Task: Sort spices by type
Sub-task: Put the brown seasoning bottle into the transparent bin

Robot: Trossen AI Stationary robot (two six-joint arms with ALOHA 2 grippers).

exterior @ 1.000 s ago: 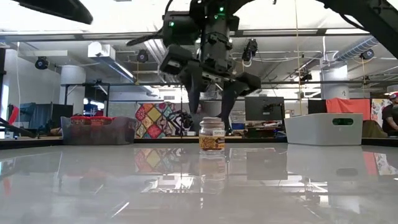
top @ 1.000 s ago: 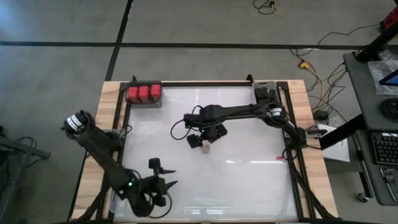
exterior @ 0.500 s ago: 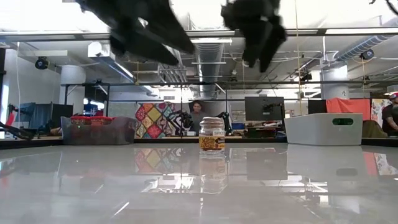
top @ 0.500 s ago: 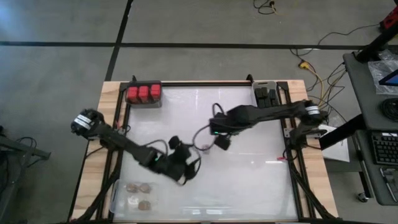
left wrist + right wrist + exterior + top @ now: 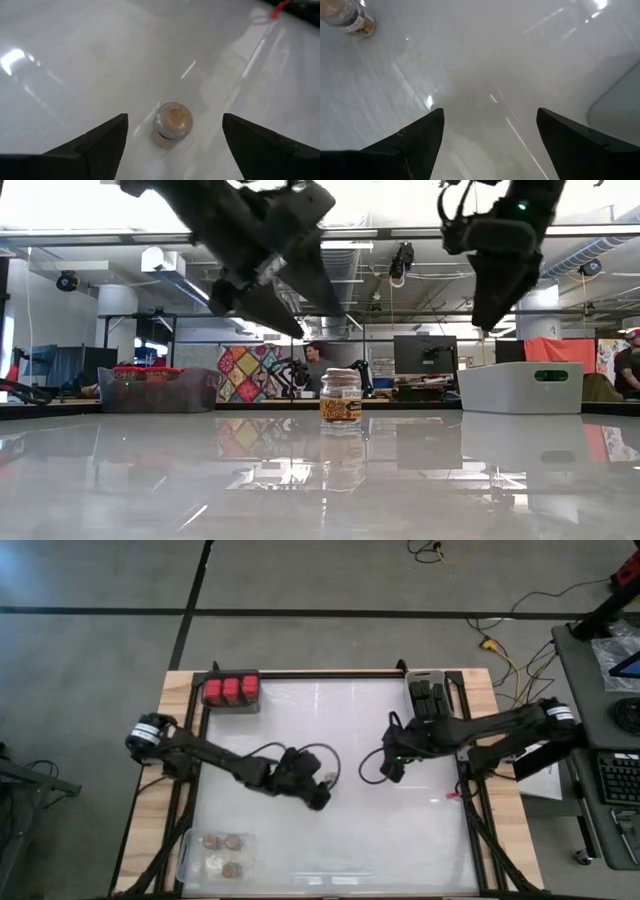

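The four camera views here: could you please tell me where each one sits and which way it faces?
High view: above the table, looking straight down; both arms show, left gripper over the jar.
Low view: at tabletop height, looking level at the jar; both grippers hang above the table.
Left wrist view: on the left arm, looking down at the jar between open fingers.
Right wrist view: on the right arm, over bare table; open fingers.
All four share the jar.

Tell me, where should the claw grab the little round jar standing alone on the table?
Probably around the jar's round sides just below the tan lid, coming straight down. It stands upright with nothing beside it, and the open left claw already straddles it from above.
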